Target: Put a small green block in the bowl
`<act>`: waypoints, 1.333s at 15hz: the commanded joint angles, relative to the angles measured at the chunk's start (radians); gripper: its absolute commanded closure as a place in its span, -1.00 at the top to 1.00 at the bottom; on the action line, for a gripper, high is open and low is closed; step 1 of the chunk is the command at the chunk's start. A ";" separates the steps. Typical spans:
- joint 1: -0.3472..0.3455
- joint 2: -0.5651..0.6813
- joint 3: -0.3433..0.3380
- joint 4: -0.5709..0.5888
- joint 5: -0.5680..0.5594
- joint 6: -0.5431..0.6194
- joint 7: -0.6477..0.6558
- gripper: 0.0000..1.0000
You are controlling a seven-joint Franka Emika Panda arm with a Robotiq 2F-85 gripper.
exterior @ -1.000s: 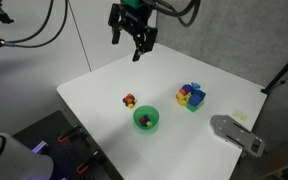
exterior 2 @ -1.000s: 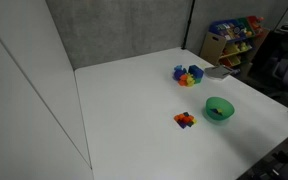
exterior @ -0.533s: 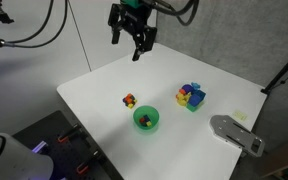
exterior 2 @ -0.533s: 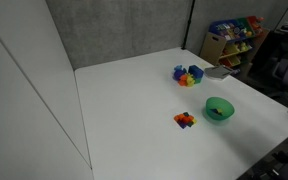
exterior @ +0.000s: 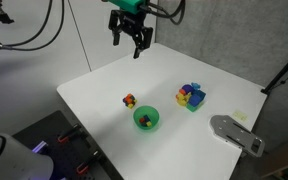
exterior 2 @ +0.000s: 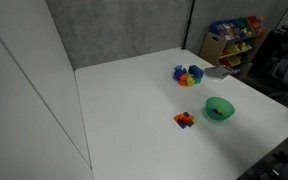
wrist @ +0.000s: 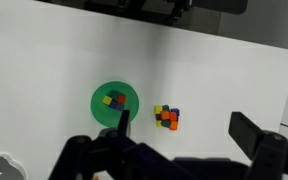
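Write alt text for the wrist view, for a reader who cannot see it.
Seen from above on a white table, a small green bowl holding a few loose blocks sits apart from a small cluster of coloured blocks beside it. The open gripper reaches in from the bottom edge, holding nothing.

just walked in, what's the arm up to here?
The gripper hangs high above the white table, open and holding nothing. Below are the green bowl, a small block cluster just beside it, and a bigger cluster farther off. The wrist view shows a few coloured blocks already in the bowl. No grasp is under way.
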 commanded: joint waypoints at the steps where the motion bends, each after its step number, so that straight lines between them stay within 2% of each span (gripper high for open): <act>1: 0.009 -0.003 0.047 -0.053 -0.020 0.103 0.019 1.00; 12: 0.076 0.070 0.161 -0.284 -0.064 0.510 0.030 1.00; 20: 0.092 0.224 0.187 -0.442 -0.130 0.873 0.040 1.00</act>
